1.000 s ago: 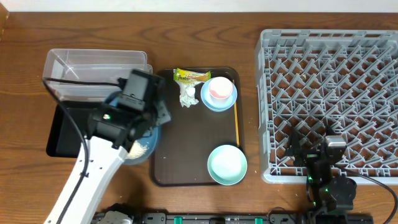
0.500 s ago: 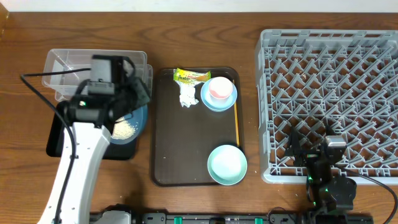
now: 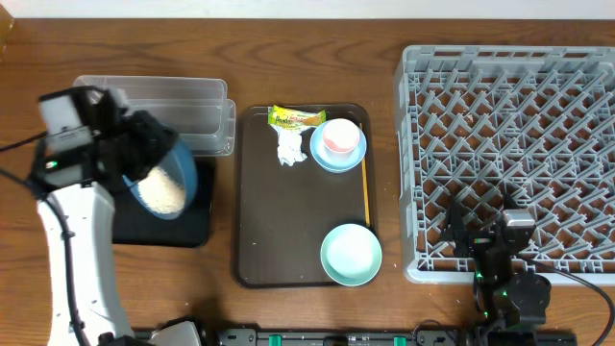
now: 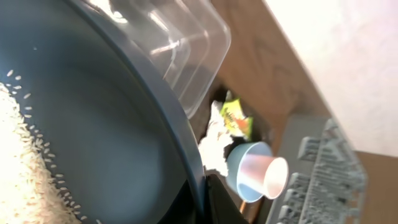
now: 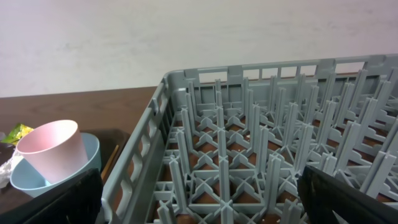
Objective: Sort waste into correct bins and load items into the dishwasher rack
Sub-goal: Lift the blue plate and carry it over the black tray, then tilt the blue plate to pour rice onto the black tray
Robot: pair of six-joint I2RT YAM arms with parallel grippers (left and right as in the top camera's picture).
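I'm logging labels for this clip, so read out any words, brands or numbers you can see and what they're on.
None can be read.
The snack wrapper has coloured print, too small and blurred to read.
The dishwasher rack, clear tub and dark-blue plate show no lettering.

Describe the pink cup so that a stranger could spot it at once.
Start at the big grey rack on the right; just left of it lies a brown tray. In the tray's far corner nearest the rack, the cup sits in a small light-blue dish. It is the only pink thing, smaller than the mint bowl at the tray's near end.
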